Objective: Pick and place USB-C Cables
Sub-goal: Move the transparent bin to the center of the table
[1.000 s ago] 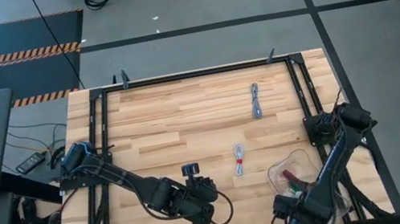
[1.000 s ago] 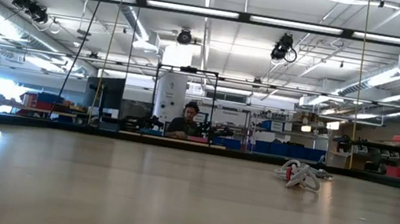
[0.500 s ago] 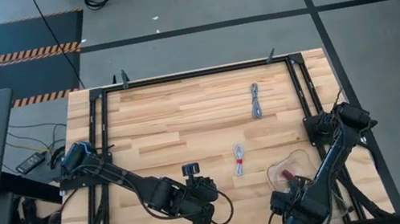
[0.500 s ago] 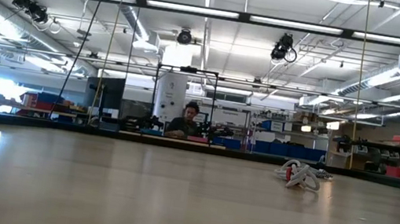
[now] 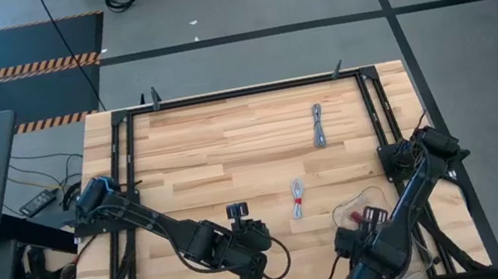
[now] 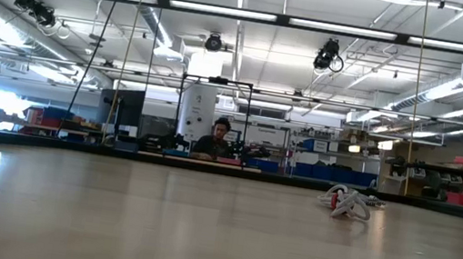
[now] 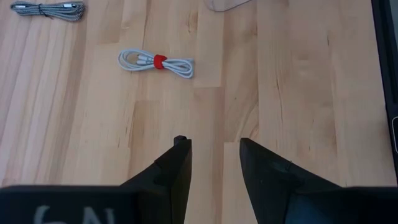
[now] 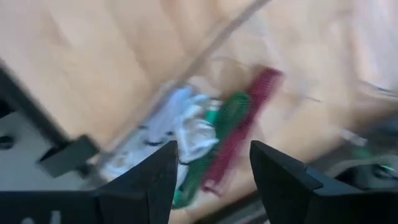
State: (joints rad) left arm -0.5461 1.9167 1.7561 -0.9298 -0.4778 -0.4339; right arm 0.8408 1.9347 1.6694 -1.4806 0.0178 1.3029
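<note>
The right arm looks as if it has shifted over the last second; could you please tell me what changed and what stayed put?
The right gripper moved further in over the clear plastic tray, away from the table's near edge, fingers open, holding nothing. The left gripper, the white coiled cable with a red tie and the grey braided cable stayed as they were.

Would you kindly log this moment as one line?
left hand: open, idle | right hand: open above tray | red-tied cable: on table
</note>
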